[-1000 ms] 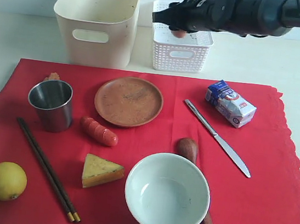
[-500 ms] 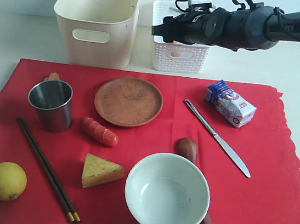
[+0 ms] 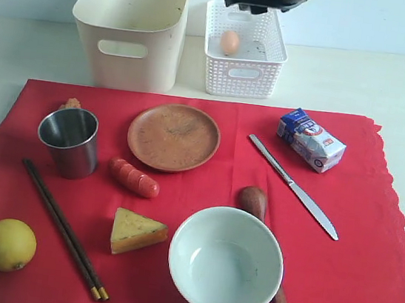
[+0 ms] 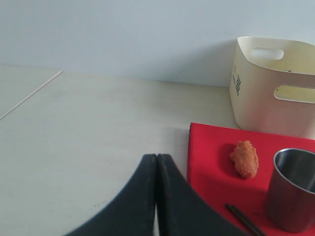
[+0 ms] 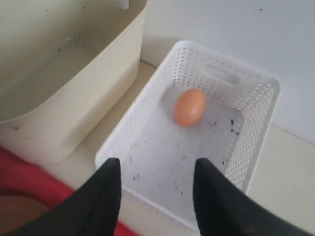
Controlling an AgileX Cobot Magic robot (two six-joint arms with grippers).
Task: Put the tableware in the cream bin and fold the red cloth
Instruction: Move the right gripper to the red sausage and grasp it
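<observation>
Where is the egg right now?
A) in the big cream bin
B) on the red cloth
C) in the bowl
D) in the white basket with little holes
D: the egg lies on the floor of the white basket, not on the cloth or in any dish.

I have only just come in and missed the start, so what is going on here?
The right gripper hovers open and empty above the white basket, where an egg lies. The left gripper is shut over bare table beside the red cloth. The steel cup, clay plate, bowl, knife, spoon and chopsticks all sit on the spread cloth; none is in the cream bin yet.
</observation>
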